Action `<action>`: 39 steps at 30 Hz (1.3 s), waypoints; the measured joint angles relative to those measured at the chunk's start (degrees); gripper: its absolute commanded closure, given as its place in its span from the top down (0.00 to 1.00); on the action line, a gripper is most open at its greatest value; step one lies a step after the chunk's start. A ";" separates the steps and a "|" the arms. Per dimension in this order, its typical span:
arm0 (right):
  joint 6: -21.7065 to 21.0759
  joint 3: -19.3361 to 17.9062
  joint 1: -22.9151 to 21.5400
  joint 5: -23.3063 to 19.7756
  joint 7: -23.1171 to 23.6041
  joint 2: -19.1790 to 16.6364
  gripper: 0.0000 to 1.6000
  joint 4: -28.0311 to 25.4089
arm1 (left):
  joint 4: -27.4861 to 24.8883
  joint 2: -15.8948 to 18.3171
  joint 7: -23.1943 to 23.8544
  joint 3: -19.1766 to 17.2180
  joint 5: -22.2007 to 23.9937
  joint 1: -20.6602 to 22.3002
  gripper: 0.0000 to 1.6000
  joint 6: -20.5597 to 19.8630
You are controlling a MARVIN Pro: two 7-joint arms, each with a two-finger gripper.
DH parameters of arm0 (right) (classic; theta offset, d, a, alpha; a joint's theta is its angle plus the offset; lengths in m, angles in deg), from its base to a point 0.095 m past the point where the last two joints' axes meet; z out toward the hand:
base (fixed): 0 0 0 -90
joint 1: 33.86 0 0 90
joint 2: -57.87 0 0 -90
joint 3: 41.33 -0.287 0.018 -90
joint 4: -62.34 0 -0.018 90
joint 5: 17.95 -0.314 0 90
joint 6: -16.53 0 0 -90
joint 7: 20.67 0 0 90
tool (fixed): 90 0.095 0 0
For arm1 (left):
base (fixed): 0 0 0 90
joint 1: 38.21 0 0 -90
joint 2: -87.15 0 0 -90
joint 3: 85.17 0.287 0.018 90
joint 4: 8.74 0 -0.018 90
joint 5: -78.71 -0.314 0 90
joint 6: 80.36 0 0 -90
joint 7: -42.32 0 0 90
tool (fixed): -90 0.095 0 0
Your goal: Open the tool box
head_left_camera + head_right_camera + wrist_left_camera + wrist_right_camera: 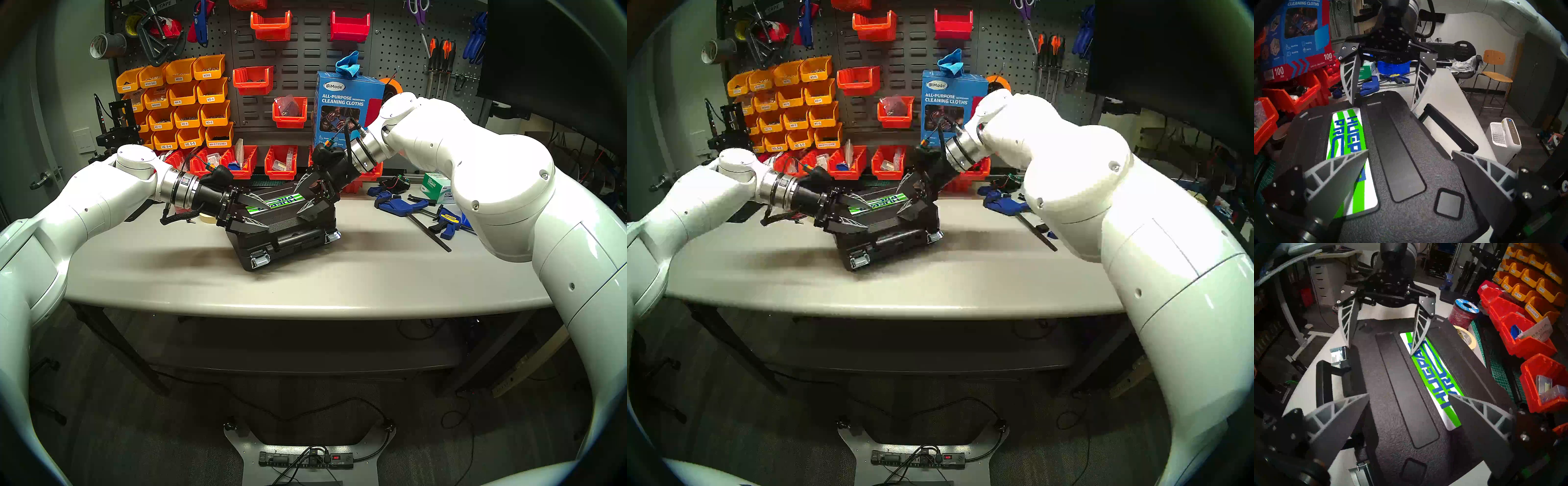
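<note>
Black textured plastic tool box [288, 234] with green-white-blue striped label [1349, 152] sits mid-desk, skewed, latch side toward the desk's [305, 288] front edge. Lid looks closed. Left gripper [259, 212] and right gripper [307, 197] hang over the lid from opposite ends, both spread wide, holding nothing.

Judgement: latch step. Both silver metal latches [260, 260] look flipped loose, hard to confirm. Next: get a fingertip under the lid's front edge and lift, other arm steadying the base.

Head view shows both latches; left wrist view shows none, only the black bar handle [1449, 125]. Right wrist view catches both latches, one at each end of the handle.
</note>
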 measured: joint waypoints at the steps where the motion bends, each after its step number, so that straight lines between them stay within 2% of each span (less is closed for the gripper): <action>1: 0.00 0.00 0.02 0.00 -0.16 0.08 1.00 0.06 | -0.01 0.00 0.00 0.00 0.00 -0.01 1.00 0.00; 24: 1.92 0.32 2.75 -0.79 -6.92 1.55 1.00 1.30 | -0.13 -0.01 -0.02 -0.10 -0.09 -0.09 1.00 -0.09; 39: 1.93 1.10 3.30 -2.27 -8.39 1.60 1.00 1.09 | -0.14 0.01 -0.07 -0.17 -0.17 -0.12 1.00 -0.14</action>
